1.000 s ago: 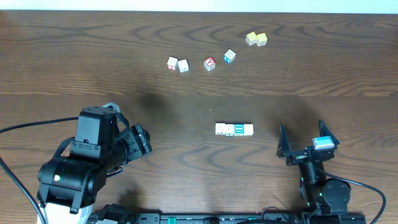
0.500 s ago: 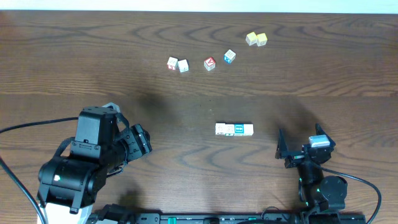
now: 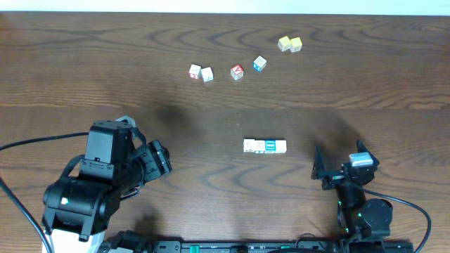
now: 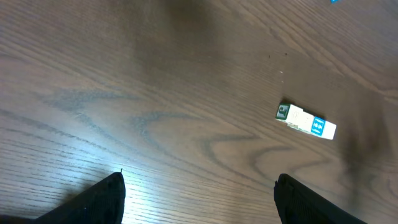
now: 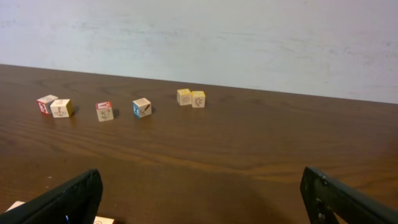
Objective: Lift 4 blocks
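Evidently no approach is under way: the blocks (image 3: 264,145) lie in what looks like one touching row mid-way across the table (image 3: 84,56), while the left tool (image 4: 199,205) and right tool (image 3: 342,163) both gape wide and empty.

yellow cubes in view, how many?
2. One yellow cube far back, right of centre; the second yellow cube right beside it. None appears hidden.

Your left black two-finger gripper (image 3: 160,159) sits low at 8 o'clock, its fingers (image 4: 106,198) spread wide with nothing between them. Your right black two-finger gripper (image 3: 342,163) waits at 4 o'clock, even wider apart and empty.
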### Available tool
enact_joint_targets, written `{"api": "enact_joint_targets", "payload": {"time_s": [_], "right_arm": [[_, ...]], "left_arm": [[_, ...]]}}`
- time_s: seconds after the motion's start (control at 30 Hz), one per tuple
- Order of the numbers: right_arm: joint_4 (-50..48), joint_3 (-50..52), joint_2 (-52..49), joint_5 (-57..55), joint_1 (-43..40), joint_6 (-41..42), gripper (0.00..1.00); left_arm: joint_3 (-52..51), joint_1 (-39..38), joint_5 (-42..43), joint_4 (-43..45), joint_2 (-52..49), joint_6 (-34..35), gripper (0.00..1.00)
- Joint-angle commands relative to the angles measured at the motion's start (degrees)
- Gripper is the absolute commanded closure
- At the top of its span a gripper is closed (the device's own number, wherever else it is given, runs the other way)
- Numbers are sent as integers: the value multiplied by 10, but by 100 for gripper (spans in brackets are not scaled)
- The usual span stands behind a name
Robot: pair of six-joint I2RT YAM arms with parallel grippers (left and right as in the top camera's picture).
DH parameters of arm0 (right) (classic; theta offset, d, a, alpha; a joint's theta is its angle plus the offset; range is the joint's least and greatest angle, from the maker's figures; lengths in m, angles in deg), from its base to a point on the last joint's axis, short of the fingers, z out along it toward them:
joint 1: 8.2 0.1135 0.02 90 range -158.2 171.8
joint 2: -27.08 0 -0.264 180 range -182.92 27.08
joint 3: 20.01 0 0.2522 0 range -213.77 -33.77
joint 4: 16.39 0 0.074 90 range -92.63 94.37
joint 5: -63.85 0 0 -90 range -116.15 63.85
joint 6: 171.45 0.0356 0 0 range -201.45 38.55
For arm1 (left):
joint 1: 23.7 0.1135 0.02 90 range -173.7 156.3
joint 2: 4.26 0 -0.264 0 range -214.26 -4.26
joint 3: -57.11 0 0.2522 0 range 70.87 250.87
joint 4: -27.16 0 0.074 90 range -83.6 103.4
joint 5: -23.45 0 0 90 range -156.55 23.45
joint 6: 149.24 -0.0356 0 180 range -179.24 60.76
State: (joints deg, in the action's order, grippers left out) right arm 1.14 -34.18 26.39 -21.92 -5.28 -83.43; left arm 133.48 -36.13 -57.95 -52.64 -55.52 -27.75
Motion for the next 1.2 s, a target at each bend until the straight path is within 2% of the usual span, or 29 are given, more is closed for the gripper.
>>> {"api": "enact_joint_targets", "payload": {"time_s": [0.0, 0.17, 0.33, 0.43, 0.57, 0.7, 0.83, 0.93, 1.17], "right_arm": [[3, 1, 3, -5, 5, -2, 1], [3, 1, 3, -6, 5, -2, 1], [3, 1, 3, -6, 5, -2, 1], [3, 1, 3, -5, 5, -2, 1], [3, 1, 3, -6, 5, -2, 1], [3, 1, 3, -6, 5, -2, 1], [3, 1, 3, -6, 5, -2, 1], [3, 1, 3, -6, 5, -2, 1], [3, 1, 3, -6, 5, -2, 1]], "left_arm": [[7, 3, -7, -2, 0, -4, 23], [7, 6, -7, -5, 14, -11, 23], [-25, 6, -5, 22, 97, -118, 23], [-80, 7, -1, 80, 183, -178, 23], [-171, 31, -1, 167, 314, -217, 23], [-249, 34, -1, 256, 398, -279, 23], [-322, 61, -1, 326, 458, -316, 23], [-386, 101, -1, 383, 489, -317, 23], [-492, 122, -1, 521, 512, -317, 23]]}}
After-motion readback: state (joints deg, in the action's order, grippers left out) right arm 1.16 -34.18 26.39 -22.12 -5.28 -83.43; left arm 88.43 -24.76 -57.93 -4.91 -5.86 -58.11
